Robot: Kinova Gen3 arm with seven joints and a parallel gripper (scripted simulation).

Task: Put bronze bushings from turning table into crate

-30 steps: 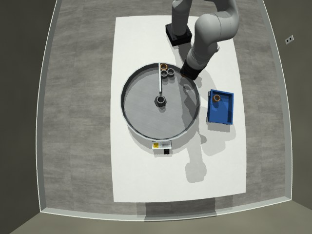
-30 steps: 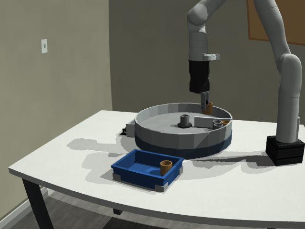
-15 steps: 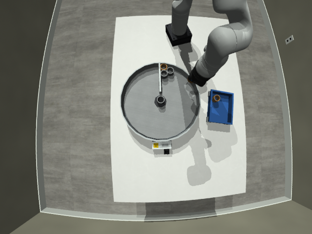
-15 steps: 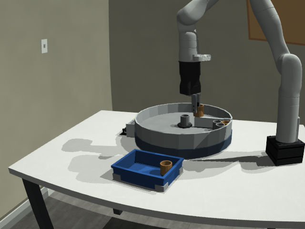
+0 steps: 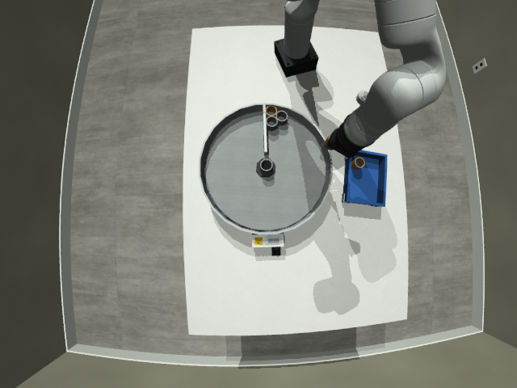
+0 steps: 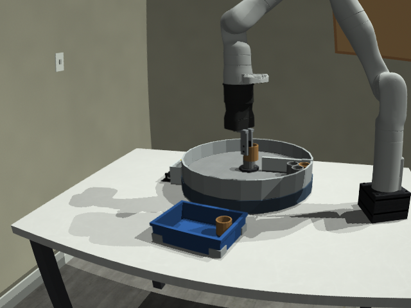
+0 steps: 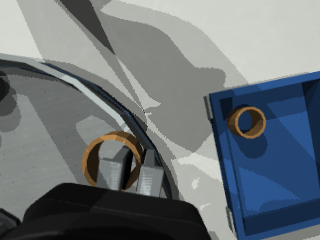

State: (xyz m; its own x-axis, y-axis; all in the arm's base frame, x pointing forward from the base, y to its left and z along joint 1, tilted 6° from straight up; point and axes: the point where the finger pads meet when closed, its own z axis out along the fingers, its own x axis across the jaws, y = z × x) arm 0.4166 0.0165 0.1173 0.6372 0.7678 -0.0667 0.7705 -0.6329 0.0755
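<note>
Nearest on the desk (image 5: 233, 292) (image 6: 298, 258) (image 7: 280, 30), inside the blue crate (image 5: 382, 179) (image 6: 189, 240) (image 7: 280, 185), one bronze bushing (image 5: 363, 163) (image 6: 223, 229) (image 7: 260, 131), upright. Beyond, with the arm bent over and wrist pointing down, the gripper (image 5: 346, 144) (image 6: 247, 151) (image 7: 137, 162) closed on the wall of another bushing, the held bronze bushing (image 5: 325, 142) (image 6: 252, 153) (image 7: 90, 162), one finger inside its bore, one outside. In the top view, fingers hidden under the black housing and only a sliver of that bushing showing; apparently above the turntable's right edge, left of the crate. On the turning table (image 5: 233, 196) (image 6: 232, 190) (image 7: 45, 135), by the divider (image 5: 265, 133) (image 6: 279, 163), one last bronze bushing (image 5: 271, 107) (image 6: 304, 163) beside two steel ones, partly behind the rim in the exterior view.

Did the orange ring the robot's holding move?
Yes. The held bronze bushing went toward the blue crate, away from the white divider.
</note>
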